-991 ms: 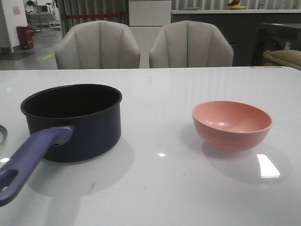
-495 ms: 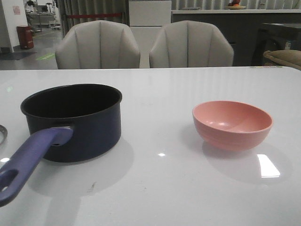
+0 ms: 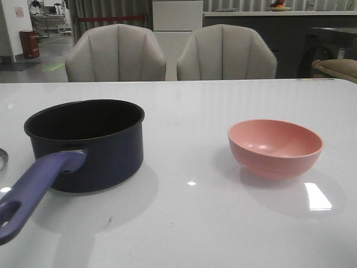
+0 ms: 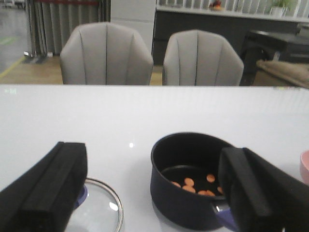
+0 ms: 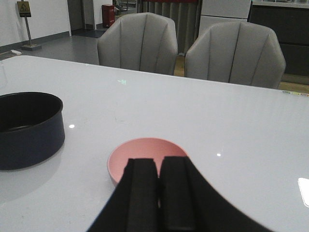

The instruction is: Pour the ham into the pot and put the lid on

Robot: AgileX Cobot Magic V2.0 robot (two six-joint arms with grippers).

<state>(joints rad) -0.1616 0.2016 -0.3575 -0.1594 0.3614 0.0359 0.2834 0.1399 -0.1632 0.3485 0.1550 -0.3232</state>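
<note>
On the table (image 3: 223, 223), ham (image 4: 190, 184) lies in the pot (image 3: 89, 145); left jaws spread, right jaws pressed together.

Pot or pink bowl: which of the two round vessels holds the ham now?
The pot: the left wrist view shows orange ham slices on its dark bottom. The pink bowl looks bare inside.

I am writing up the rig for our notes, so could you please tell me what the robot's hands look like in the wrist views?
Both are matte black. The left hand shows two broad, blocky fingers with flat faces and squared edges. The right hand shows two similar blocky black fingers with squared tips. No cables, markings or arm links are visible.
</note>
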